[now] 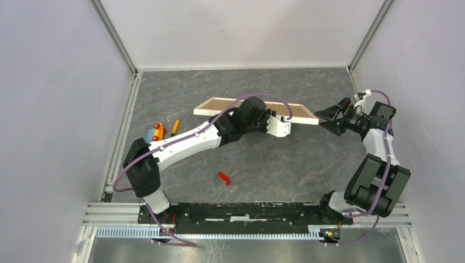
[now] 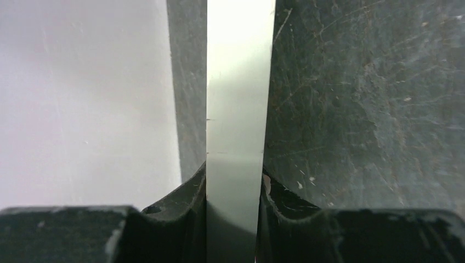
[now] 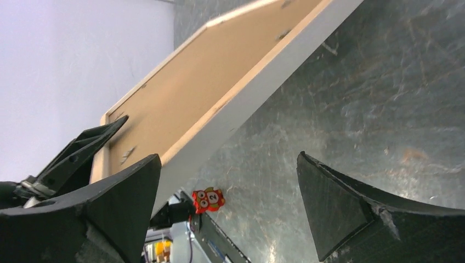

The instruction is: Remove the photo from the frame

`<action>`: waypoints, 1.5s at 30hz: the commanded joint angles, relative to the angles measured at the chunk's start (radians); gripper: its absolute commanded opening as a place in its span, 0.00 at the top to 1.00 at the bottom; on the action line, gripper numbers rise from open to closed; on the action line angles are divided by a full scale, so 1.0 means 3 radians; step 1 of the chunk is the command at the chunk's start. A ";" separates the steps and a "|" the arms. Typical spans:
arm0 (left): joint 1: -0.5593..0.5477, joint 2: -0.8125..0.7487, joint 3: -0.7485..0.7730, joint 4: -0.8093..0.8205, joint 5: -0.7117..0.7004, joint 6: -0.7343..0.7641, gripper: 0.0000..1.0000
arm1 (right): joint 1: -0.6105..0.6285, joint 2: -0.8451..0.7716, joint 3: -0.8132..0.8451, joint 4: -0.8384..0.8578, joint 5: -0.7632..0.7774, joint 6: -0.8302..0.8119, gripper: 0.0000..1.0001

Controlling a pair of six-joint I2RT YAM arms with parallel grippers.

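Observation:
The frame point(image 1: 219, 107) is held in the air back side up over the far middle of the table, with its white side edge towards me. The plain brown backing board point(image 1: 226, 102) fills its back. The photo is hidden. My left gripper point(image 1: 285, 122) is shut on the frame's near edge, near its middle. In the left wrist view the white edge point(image 2: 238, 98) runs straight between the fingers point(image 2: 186, 197). My right gripper point(image 1: 330, 116) is open and empty just off the frame's right end. In the right wrist view the frame point(image 3: 252, 96) and backing board point(image 3: 208, 71) lie beyond its wide-open jaws.
A small red owl piece point(image 1: 224, 178) lies on the table in front of the frame and also shows in the right wrist view point(image 3: 208, 200). A blue and orange toy point(image 1: 156, 133) and an orange stick point(image 1: 175, 127) lie at the left. Walls enclose three sides.

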 commanded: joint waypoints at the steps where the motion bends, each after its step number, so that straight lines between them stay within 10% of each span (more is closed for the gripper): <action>1: 0.0223 -0.0119 0.0894 -0.0599 0.0177 -0.0924 0.98 | -0.0074 0.0025 0.0174 0.0181 0.0269 0.0002 0.02; 14: 0.0756 0.0763 0.3047 -0.2050 0.1275 -0.2338 0.98 | -0.0087 0.0202 0.0190 0.0198 0.0324 -0.0086 0.02; 23: 0.0927 0.0889 0.3089 -0.2094 0.1890 -0.2570 0.98 | -0.0087 0.0255 0.0336 -0.0284 0.0318 -0.0838 0.02; 45: 0.1629 0.0932 0.3047 -0.0878 0.1539 -0.4837 0.98 | -0.0038 0.0131 0.0132 -0.0468 0.0468 -0.0996 0.02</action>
